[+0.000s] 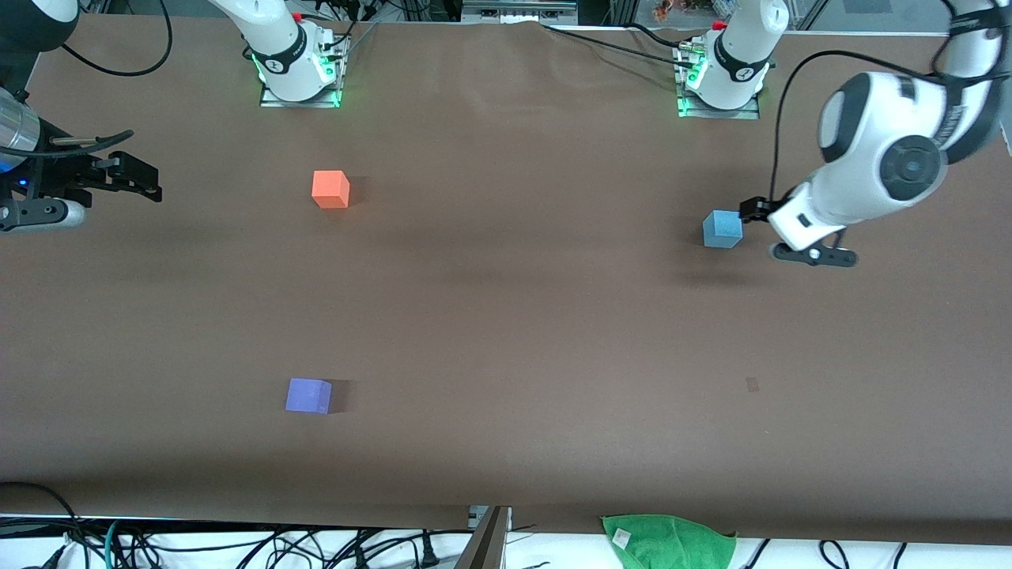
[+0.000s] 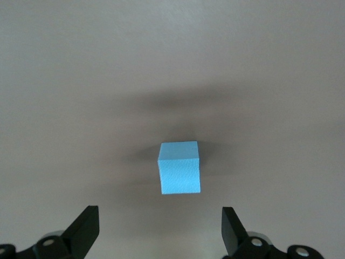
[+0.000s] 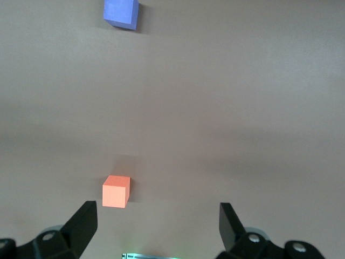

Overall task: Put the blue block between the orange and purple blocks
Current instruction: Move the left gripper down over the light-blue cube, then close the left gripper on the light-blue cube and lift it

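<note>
The small violet-purple matte cube lay nearest the camera — the gap up to the small bright orange matte cube unfilled.
The left hand hung wide over the small sky-blue matte cube — descent and grasp due next; the right hand waited, wide.

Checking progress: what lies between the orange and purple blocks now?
Nothing: in the front view, bare table separates the orange block and the purple block. The blue block sits toward the left arm's end.
</note>
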`<state>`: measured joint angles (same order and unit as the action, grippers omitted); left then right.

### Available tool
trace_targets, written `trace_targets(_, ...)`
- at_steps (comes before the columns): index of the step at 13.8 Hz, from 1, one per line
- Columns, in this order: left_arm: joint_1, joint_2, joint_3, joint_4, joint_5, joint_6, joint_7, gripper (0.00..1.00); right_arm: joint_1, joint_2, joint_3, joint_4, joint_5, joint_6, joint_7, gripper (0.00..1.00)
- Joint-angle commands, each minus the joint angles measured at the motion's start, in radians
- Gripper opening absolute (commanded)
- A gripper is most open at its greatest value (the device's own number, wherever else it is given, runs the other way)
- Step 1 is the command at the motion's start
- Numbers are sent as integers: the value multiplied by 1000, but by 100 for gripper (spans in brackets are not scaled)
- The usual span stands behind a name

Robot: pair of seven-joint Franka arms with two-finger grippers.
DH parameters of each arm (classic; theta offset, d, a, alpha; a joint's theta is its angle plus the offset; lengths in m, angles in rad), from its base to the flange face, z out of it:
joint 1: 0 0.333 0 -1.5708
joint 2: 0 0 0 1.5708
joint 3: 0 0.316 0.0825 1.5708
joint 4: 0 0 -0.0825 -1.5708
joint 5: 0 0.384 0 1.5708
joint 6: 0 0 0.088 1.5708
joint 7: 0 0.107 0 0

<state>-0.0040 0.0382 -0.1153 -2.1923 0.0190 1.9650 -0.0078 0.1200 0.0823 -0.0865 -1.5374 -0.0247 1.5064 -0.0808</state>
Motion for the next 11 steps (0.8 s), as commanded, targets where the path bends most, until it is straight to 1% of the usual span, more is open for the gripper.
trace_targets(1,12,-50,-10,-148,18,147,12,100,-8,-10,7,0,3,0,-7,100)
trace_targets(4,12,-35,-10,-223,18,262,12,100,-10,-10,7,0,3,0,-7,100)
trace_targets(6,13,6,-10,-276,18,377,11,100,-8,-10,5,0,3,0,-7,100)
trace_targets(7,13,21,-10,-293,18,412,6,100,-8,-10,7,0,3,0,-7,100)
trace_targets(11,7,63,-12,-302,18,442,-3,100,-8,-10,5,0,3,0,-7,100)
